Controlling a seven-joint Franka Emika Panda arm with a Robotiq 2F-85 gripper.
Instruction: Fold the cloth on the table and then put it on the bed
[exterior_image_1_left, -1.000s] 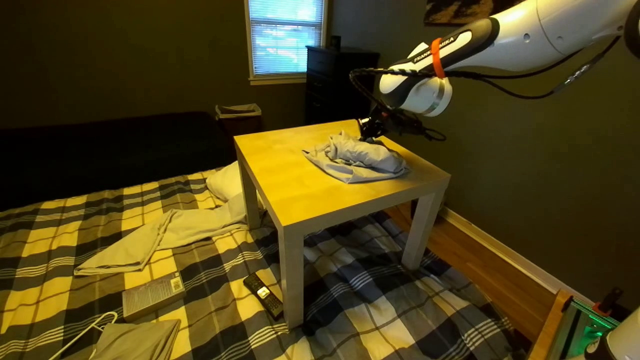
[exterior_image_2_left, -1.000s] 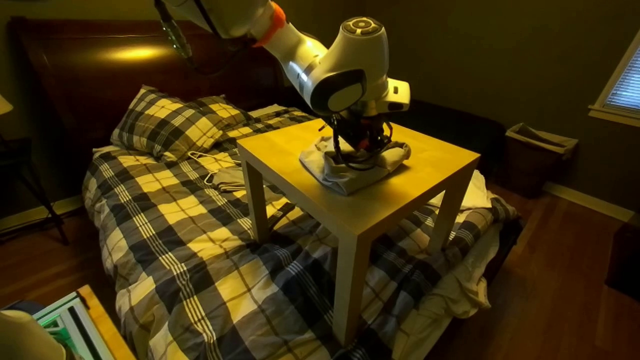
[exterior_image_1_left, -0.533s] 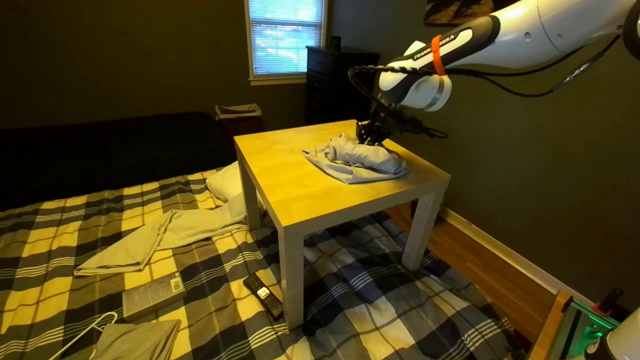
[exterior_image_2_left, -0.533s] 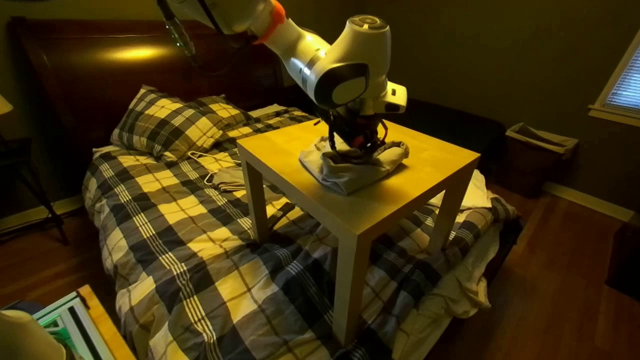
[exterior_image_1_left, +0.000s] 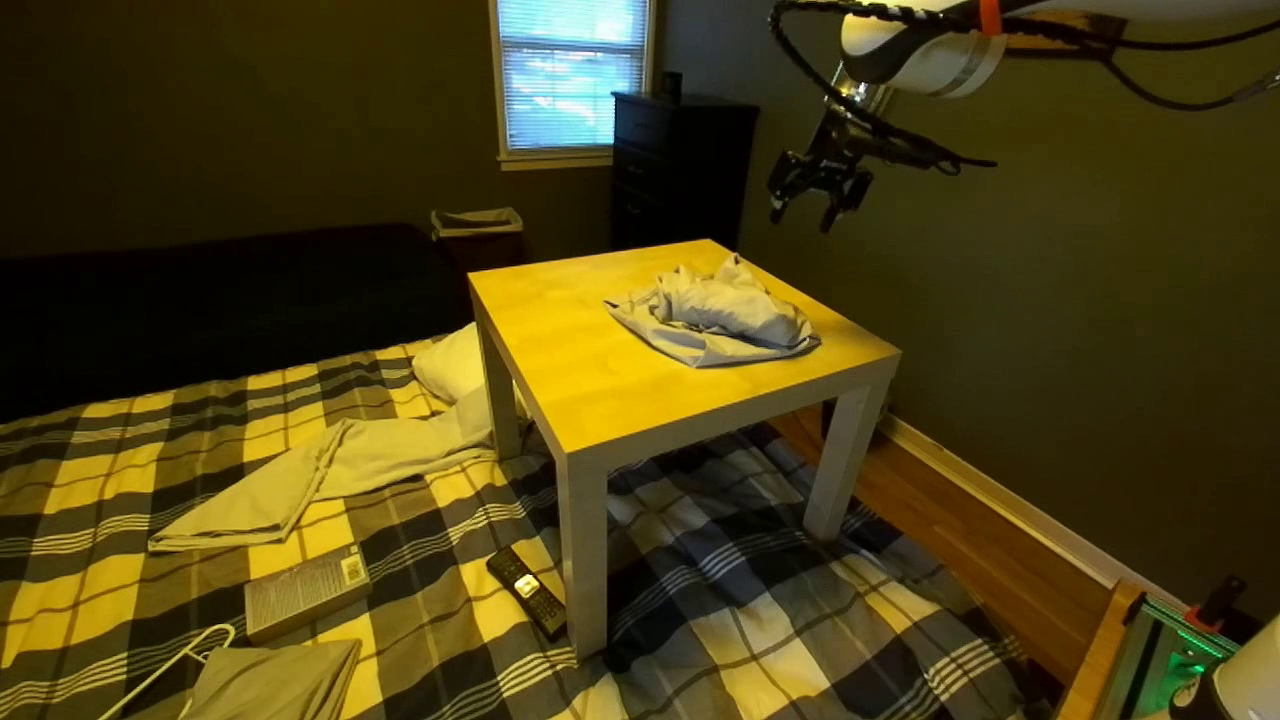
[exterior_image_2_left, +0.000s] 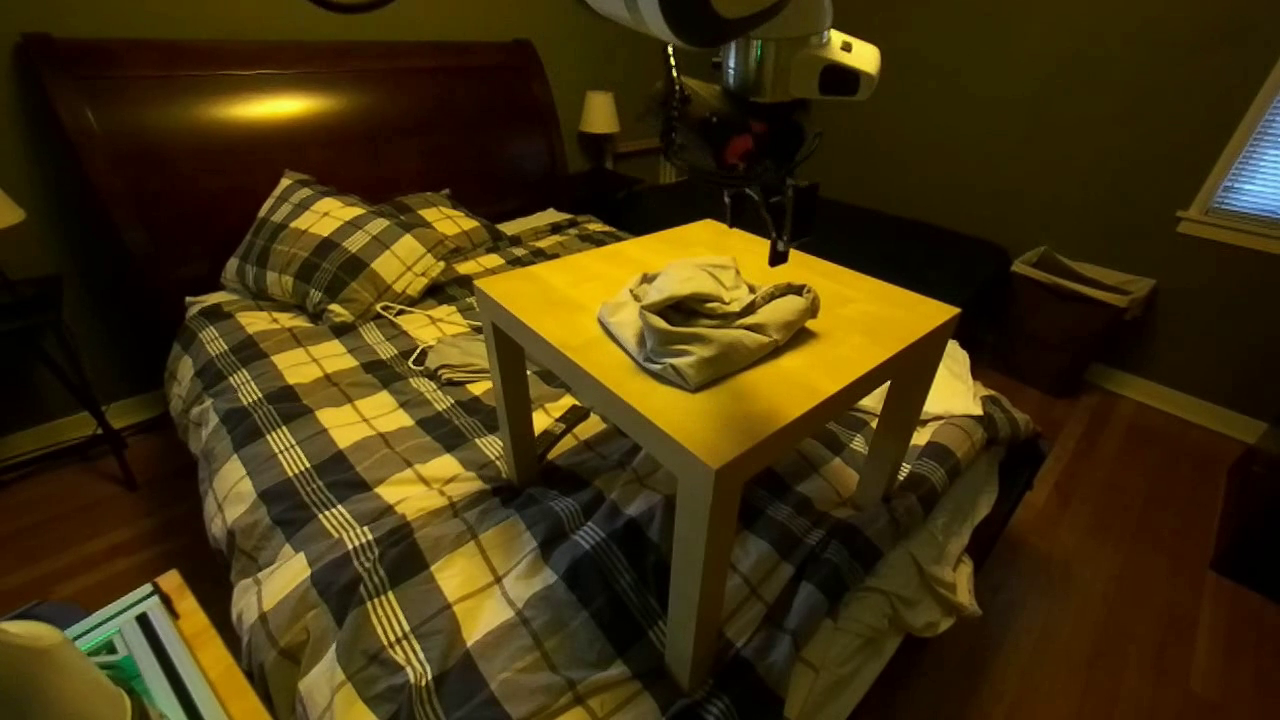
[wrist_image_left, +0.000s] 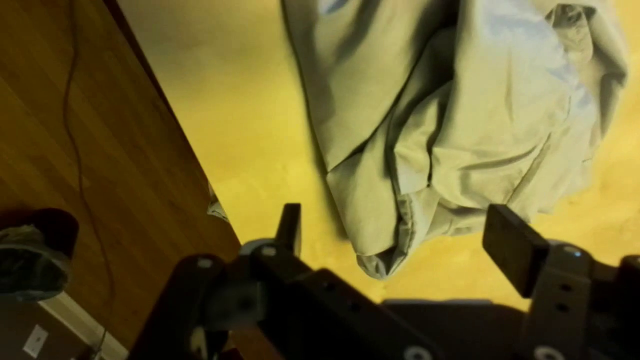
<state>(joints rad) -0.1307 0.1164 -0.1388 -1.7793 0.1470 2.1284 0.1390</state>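
Holds the gripper (exterior_image_1_left: 802, 221) well clear of the table (exterior_image_1_left: 590, 370), toward one o'clock from the cloth (exterior_image_1_left: 740, 312) in an exterior view, spread wide with nothing between the fingers (wrist_image_left: 515, 250), apparently to leave sight and room for a grasp. Shows the cloth in a loose heap on the table, ridged in the middle and flatter toward eight o'clock; probably half folded at best, so too early for the bed (exterior_image_1_left: 740, 600). Offers, in the wrist view, a narrow dark-ended tip (wrist_image_left: 376, 265) pointing nearly to six o'clock, perhaps the handiest place to pinch next. Calls for a low, gentle approach, to avoid dragging the heap. Has the bed right under the table, presumably to shorten the final carry
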